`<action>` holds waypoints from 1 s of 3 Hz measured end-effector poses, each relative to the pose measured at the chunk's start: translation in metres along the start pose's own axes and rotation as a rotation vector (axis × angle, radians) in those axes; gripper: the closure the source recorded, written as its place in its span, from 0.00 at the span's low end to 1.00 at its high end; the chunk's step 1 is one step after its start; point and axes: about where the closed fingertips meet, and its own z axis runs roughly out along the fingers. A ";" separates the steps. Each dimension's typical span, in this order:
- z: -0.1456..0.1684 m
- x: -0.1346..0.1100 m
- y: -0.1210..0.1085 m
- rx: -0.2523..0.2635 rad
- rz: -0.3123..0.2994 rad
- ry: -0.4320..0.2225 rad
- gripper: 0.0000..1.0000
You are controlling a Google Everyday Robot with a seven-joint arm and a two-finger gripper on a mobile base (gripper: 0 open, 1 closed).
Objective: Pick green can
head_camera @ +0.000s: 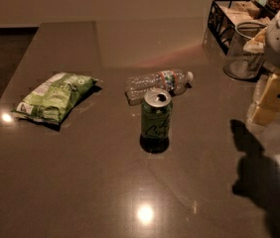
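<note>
Green can (156,115) stands upright, tool (263,114) well apart at right.

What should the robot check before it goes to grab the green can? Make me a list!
1. Green can standing upright: ok.
2. End effector at the can: not ok, it hangs off to the right, apart from it.
3. Nothing standing between the end effector and the can: ok.
4. Clear bottle lying just behind the can, touching it or not: cannot tell.
5. Snack bag out of the way, far left: ok.
</note>
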 end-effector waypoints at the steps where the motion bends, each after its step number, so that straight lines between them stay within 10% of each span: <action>1: 0.000 0.000 0.000 0.000 0.000 0.000 0.00; 3: 0.020 -0.070 -0.003 -0.059 -0.002 -0.205 0.00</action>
